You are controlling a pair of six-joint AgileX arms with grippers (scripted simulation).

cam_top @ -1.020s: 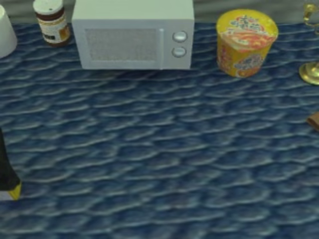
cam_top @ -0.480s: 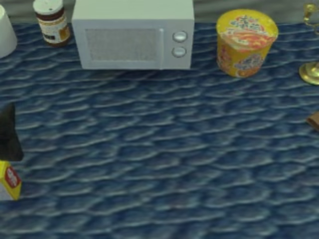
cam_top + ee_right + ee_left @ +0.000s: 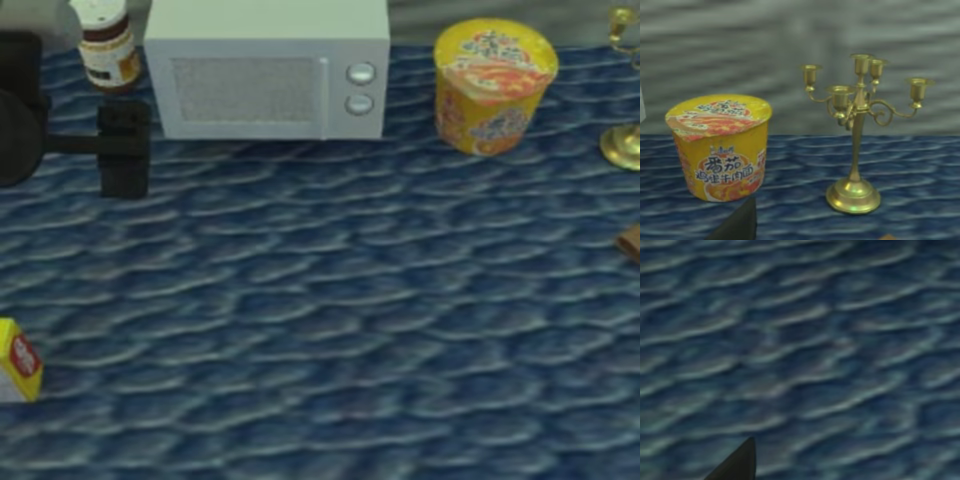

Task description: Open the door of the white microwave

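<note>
Left end effector (image 3: 124,150), grip state indiscernible, hovers just left of the microwave (image 3: 268,68); its door (image 3: 243,92) is closed.

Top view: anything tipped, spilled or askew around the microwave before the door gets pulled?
Nothing stands out. The white microwave sits square, its door shut flush. The noodle cup and jar stand upright, with no spill on the table. The left gripper is beside the microwave's left edge.

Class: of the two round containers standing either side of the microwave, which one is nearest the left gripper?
The brown jar with the white lid, beside the left gripper; the yellow noodle cup stands beyond the white microwave.
</note>
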